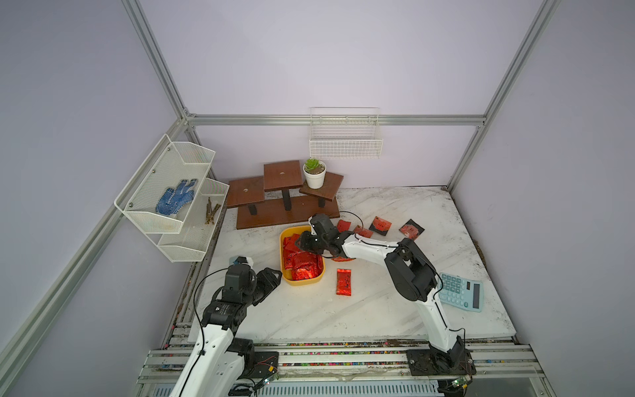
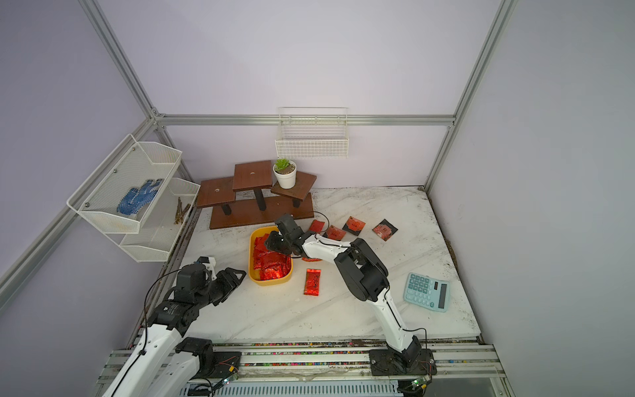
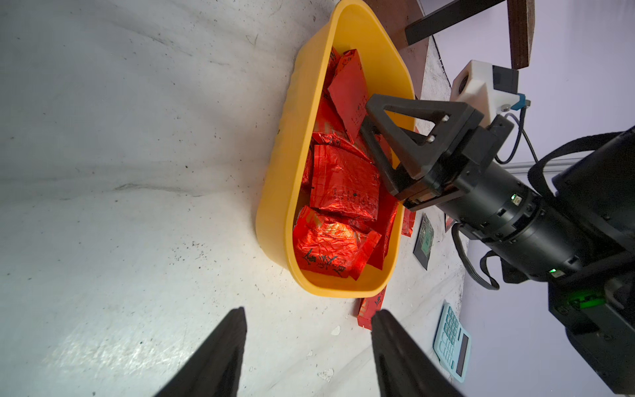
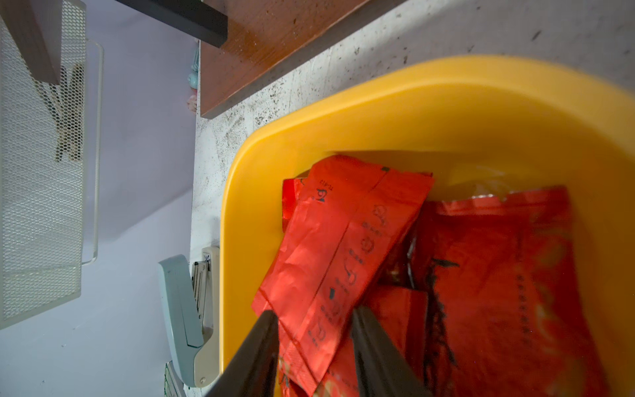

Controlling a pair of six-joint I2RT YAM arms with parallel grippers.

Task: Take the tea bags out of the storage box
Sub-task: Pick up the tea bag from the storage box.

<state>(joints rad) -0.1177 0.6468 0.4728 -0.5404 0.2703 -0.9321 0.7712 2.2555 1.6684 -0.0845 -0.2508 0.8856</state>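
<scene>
**Tabletop scene, seen from above and from both wrists.** The storage box (image 1: 302, 282) (image 2: 271, 282), a shallow yellow tub, stood on the marbled table (image 1: 378, 309) just in front of the wooden stand (image 1: 285, 214), with its long side running away from the robot. Most of the tea bags (image 1: 302, 266) (image 3: 343, 192) lay piled inside it as overlapping red foil sachets.

The right gripper (image 4: 314, 330) reached down into the far end of the box. Its jaws stood parted, and the lower end of a tilted sachet (image 4: 343, 233) showed between the two fingers. The wrist view was blurred there, so the fingers perhaps did not press on the sachet.

The left gripper (image 3: 309, 326) hovered over bare table by the near end of the box, its jaws wide apart with nothing between them.

Outside the box, a loose red sachet (image 1: 343, 282) (image 2: 312, 282) lay flat just to its right. Another sachet (image 1: 343, 258) was half hidden under the right arm. Farther back and to the right, two small red packets (image 1: 343, 225) and two black packets (image 1: 380, 225) lay in a loose row, well apart from the box. A pale blue calculator (image 1: 460, 291) (image 2: 427, 291) lay at the right side of the table, beside the right arm.
</scene>
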